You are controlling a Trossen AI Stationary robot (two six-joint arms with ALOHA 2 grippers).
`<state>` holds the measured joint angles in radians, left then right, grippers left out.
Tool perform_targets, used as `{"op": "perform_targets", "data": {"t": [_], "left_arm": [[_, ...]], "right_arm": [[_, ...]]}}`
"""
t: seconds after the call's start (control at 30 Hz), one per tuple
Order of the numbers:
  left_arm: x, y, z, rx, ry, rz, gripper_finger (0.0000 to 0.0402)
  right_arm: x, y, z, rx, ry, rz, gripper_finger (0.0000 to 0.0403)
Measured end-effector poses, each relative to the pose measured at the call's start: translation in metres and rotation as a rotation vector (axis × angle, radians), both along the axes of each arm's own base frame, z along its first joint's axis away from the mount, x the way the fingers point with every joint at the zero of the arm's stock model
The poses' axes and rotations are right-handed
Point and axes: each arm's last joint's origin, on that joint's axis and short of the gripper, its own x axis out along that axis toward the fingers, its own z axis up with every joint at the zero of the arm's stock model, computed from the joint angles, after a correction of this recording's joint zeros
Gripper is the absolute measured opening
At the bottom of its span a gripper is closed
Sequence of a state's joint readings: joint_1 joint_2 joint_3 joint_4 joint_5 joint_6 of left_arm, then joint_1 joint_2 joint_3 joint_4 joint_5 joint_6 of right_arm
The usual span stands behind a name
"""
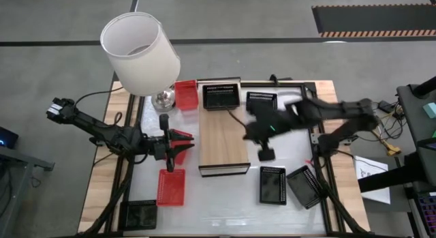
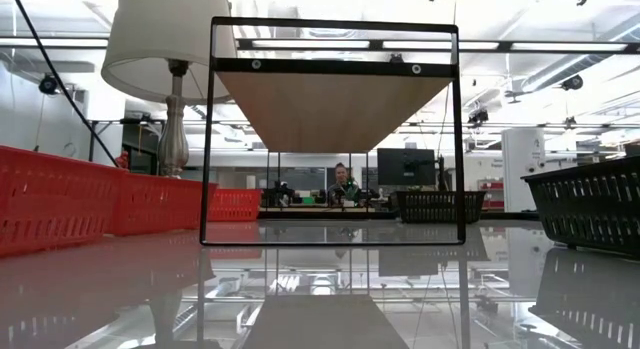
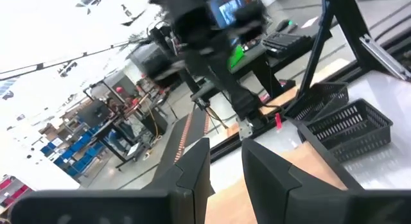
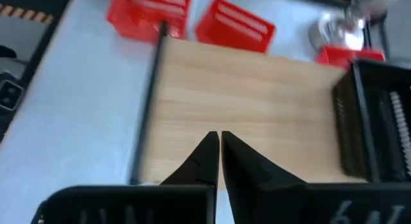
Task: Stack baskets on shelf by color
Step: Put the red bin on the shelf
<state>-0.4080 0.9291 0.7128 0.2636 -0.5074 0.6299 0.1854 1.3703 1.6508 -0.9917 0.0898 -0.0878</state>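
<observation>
On the left of the high view, the left gripper hangs above the bench just beside the shelf's left edge, with a red basket on the bench under its empty jaws; its wrist view shows the dark fingers set a little apart. Directly below it in that view, another red basket lies flat on the bench, and a black basket sits at the near left corner. Farther back, a lamp with a white shade stands at the bench's far left, with a third red basket beside its metal base.

The shelf, a light-wood board with dark end rails, lies in the middle of the bench. One black basket rests on its far end. Another black basket sits on the bench just right of that.

The right gripper hovers just past the shelf's right edge, its jaws clenched on nothing; in its wrist view the fingertips meet over the wood. Right of it, two more black baskets lie on the bench near the front: one square to the edge, one skewed and touching it.
</observation>
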Motion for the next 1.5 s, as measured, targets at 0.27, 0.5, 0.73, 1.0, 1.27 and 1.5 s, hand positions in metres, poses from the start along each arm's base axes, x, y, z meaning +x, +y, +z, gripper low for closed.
{"op": "perform_targets", "data": {"t": [0.27,0.5,0.73,1.0,1.27,1.5], "left_arm": [[0.000,0.000,0.004,-0.117,-0.055,-0.008,0.0075],[0.000,0.000,-0.010,-0.387,-0.025,-0.016,0.0075],[-0.001,0.004,-0.044,-0.739,-0.005,0.147,0.0075],[0.008,0.002,-0.064,-0.897,0.016,0.255,0.0075],[0.022,-0.004,-0.067,-1.039,0.121,0.369,0.0075],[0.023,-0.003,-0.075,-1.278,0.388,0.826,0.0057]], "right_arm": [[-0.042,0.031,-0.052,-0.038,-0.251,0.118,0.0009],[-0.075,0.031,-0.086,-0.032,-0.331,0.098,0.0009],[-0.099,0.028,-0.109,0.001,-0.384,0.113,0.0009],[-0.111,0.017,-0.137,-0.091,-0.566,0.204,0.0009],[-0.128,-0.007,-0.127,-0.153,-0.709,0.156,0.0009],[-0.140,-0.009,-0.127,-0.124,-0.732,0.218,0.0009]]}}
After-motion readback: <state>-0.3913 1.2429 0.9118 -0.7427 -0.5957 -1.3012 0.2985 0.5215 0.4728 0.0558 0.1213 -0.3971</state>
